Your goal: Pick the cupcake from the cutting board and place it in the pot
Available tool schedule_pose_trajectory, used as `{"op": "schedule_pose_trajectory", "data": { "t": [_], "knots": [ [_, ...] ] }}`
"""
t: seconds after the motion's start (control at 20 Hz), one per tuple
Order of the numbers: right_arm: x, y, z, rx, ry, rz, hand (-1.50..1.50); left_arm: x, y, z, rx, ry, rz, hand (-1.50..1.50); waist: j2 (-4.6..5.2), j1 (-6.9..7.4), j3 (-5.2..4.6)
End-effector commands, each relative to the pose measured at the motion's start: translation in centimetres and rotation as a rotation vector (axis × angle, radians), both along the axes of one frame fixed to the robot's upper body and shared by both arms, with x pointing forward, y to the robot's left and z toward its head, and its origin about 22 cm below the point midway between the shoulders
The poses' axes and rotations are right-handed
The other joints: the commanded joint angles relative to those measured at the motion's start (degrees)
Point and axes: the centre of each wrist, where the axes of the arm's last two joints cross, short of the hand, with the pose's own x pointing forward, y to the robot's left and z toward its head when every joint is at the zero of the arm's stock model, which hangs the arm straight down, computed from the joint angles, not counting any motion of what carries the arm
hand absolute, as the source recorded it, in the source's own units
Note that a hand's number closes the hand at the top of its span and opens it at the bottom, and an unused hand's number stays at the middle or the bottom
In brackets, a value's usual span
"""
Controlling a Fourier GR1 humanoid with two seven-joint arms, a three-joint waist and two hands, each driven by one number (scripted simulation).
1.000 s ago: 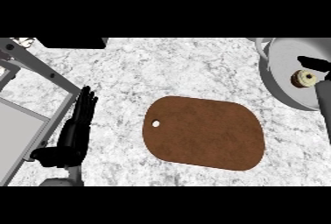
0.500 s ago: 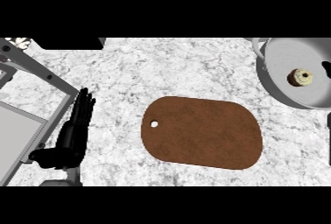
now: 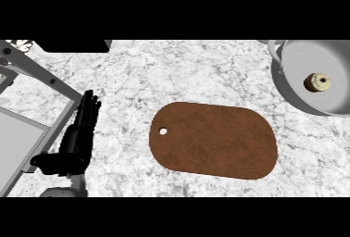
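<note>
the cupcake (image 3: 317, 83) sits inside the grey pot (image 3: 294, 88) at the upper right corner of the marble counter (image 3: 178, 74), resting on the pot's pale floor a little right of its centre, with the pot's rim curving round it on the left and below (part of the pot runs out of view on the right). the brown cutting board (image 3: 215, 140) lies flat in the middle of the counter, bare on top, with a small round hole near its left edge; it lies well apart from the pot, below and to the left of it

the left hand (image 3: 77, 139) shows at the lower left, near the edge of the view, its black fingers straight and held close together, pointing up the counter, thumb sticking out to the left lower down. it holds nothing and is apart from the board. just left of it a grey metal frame (image 3: 41, 76) crosses the corner at a slant

the right hand shows nowhere
</note>
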Motion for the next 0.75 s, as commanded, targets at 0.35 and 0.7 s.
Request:
{"op": "schedule_pose_trajectory", "data": {
  "t": [0.35, 0.7],
  "knots": [
    [-6.1, -2.7, -3.8, -0.004, -0.054, -0.076, -1.50, -0.6, -0.1, -0.6, 0.006, 0.009, 0.020, 0.00, -0.24, -0.48, -0.07],
    [-8.9, -3.6, -4.9, -0.005, -0.110, -0.153, -1.50, -2.1, 0.2, -0.7, 0.008, 0.022, 0.040, 0.00, -0.37, -0.54, -0.11]
  ]
}}
